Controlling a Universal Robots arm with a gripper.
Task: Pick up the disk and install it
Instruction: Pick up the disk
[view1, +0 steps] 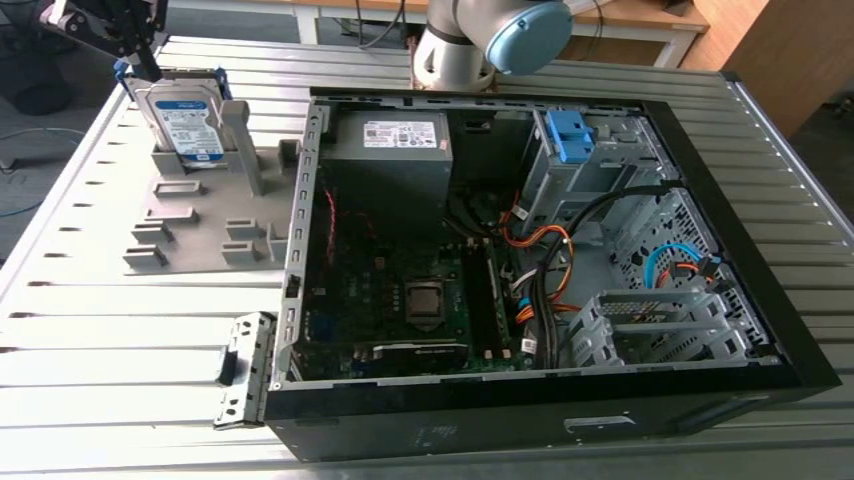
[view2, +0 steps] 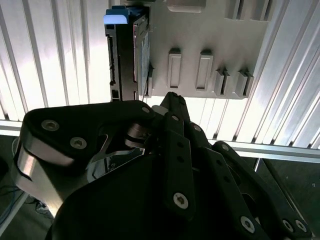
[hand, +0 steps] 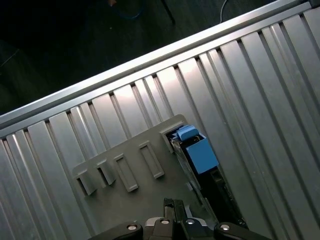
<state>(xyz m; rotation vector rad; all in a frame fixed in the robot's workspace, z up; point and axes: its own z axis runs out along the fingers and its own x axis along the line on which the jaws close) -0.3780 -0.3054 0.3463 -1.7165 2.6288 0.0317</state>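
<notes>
The disk (view1: 187, 118) stands on edge in a grey slotted holder (view1: 187, 230) at the exterior view's upper left, its white-and-blue label facing out and a blue bracket around it. My black gripper (view1: 144, 68) hangs just above and beside the disk's top edge. In the second wrist view the gripper (view2: 170, 97) has its fingers drawn together, near one end of the disk (view2: 141, 55) and not around it. The first wrist view looks down on the disk's (hand: 199, 152) blue bracket, with the gripper (hand: 175, 202) a short way off over the holder (hand: 130, 195). The fingers hold nothing.
An open computer case (view1: 747, 300) lies in the middle of the slatted metal table (view1: 80, 330). Inside it are a grey power-supply box (view1: 390, 150), a drive bay with a blue latch (view1: 567, 135) and loose cables (view1: 561, 260). The arm's base (view1: 467, 40) stands behind the case.
</notes>
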